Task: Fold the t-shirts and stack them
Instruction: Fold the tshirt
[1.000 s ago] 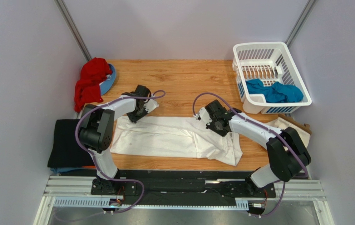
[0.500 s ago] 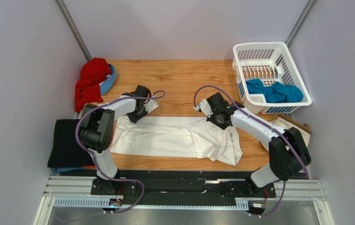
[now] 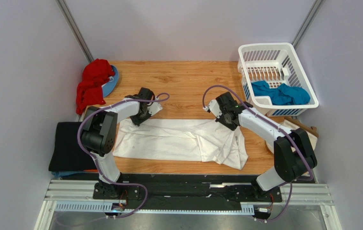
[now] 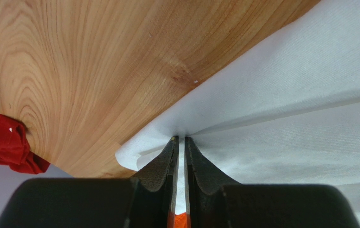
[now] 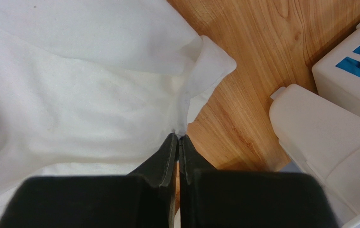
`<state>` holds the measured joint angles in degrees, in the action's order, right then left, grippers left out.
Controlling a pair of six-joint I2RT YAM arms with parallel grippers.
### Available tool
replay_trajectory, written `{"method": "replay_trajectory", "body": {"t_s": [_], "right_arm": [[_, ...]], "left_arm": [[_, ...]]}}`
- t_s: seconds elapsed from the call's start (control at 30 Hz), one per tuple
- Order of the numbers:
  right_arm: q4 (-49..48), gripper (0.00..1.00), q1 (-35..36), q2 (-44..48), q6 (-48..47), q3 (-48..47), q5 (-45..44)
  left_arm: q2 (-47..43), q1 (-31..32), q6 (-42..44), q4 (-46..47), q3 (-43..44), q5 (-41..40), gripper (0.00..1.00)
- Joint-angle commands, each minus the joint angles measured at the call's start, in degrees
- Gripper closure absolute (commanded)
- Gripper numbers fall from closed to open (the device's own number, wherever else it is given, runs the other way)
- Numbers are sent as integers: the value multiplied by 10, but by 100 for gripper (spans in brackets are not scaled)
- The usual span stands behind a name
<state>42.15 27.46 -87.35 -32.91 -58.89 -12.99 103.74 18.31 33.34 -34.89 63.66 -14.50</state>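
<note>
Since a second ago the right claw (image 3: pixel 222 117) has shifted back toward the basket (image 3: pixel 277 47), drawing along a corner of the white t-shirt (image 3: pixel 178 139) spread on the counter (image 3: pixel 188 81); the left claw (image 3: pixel 138 116) has stayed put. From above, both claws' tips hide under their wrists, and the right arm covers part of a cream bag (image 3: pixel 308 130). A teal shirt (image 3: pixel 280 94) lies in the basket. Left wrist: narrow claw pinching a white fold, with a red cloth (image 4: pixel 1 142) cut off at left. Right wrist: claw closed on the shirt's corner, the basket cut off.
</note>
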Motion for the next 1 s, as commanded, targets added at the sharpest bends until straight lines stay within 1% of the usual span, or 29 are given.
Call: {"method": "replay_trajectory", "body": {"t_s": [0.0, 0.43, 0.83, 0.93, 0.97], "right_arm": [[-6, 96, -15, 3, -18, -20, -13], [-20, 96, -38, -16, -30, -27, -12], [-39, 96, -53, -51, -36, -33, -14], [-52, 92, -56, -60, -35, -21, -20], [-56, 86, -55, -61, -35, -18, -25]], "left_arm": [[6, 1, 6, 9, -6, 2, 83], [5, 1, 7, 11, -10, -3, 83], [7, 1, 4, 11, -10, -3, 83], [6, 1, 6, 11, -11, -5, 83], [5, 1, 6, 12, -12, -7, 83]]}}
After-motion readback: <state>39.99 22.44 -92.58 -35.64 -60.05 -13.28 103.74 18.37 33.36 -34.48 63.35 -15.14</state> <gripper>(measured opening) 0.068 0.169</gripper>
